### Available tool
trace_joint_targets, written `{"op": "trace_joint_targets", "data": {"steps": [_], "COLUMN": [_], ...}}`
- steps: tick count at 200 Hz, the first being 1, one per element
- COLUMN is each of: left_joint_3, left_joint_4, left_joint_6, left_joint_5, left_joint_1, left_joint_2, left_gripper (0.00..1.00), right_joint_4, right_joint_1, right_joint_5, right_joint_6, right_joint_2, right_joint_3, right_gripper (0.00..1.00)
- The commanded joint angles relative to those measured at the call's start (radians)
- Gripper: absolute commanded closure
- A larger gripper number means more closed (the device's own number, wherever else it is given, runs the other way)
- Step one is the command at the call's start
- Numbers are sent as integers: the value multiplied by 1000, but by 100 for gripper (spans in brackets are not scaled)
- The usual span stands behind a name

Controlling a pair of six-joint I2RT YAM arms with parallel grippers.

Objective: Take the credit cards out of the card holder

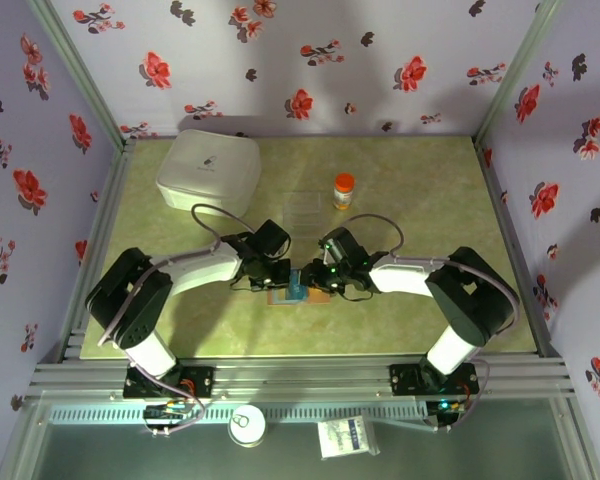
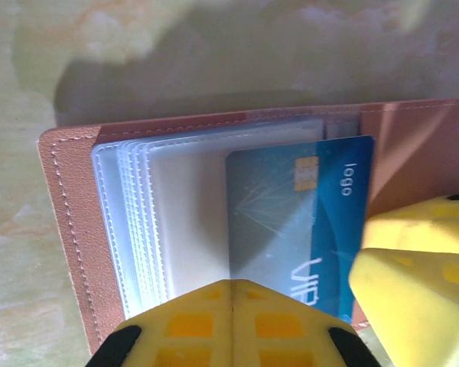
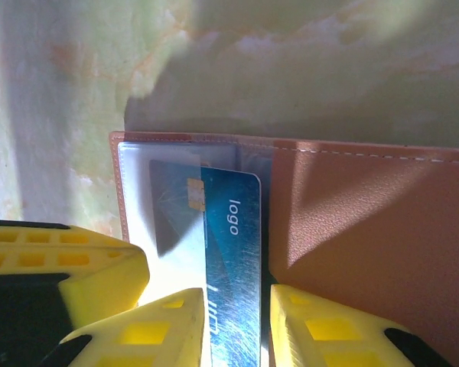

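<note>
Finds stitched brown card holder [image 2: 69, 229] open flat on marbled green table [image 2: 30, 92], glossy blue credit card [image 2: 291, 214] half out of clear plastic sleeves [image 2: 180, 222]. Notes left gripper [image 2: 233, 294] shut, ribbed yellow fingers together over the sleeves; right gripper [image 3: 237, 306] narrowly parted, straddling the card's bare strip.

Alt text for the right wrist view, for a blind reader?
A blue credit card marked "logo" sticks partway out of a clear sleeve in the open brown card holder. The right tool has a yellow finger on each side of it.
</note>
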Motion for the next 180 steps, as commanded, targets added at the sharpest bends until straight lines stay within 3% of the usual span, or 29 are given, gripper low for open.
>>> {"op": "trace_joint_targets", "data": {"steps": [1,43,114,180], "left_joint_3": [12,6,-6,-2], "left_joint_4": [5,-10,-10,-20], "left_joint_6": [15,14,4,1], "left_joint_5": [10,-12,-28,-39], "left_joint_1": [-6,-7,-7,-6], "left_joint_2": [22,40,41,37], "left_gripper": [100,100,100,100], "right_joint_4": [24,49,166,169], "right_joint_1": [-12,-18,-35,-63], "right_joint_5": [-18,-54,-114,-121], "right_joint_6": [14,16,60,52], "right_joint_2": [17,35,61,35], "right_joint_3": [-18,-19,-55,-87], "right_gripper": [71,72,80,88]}}
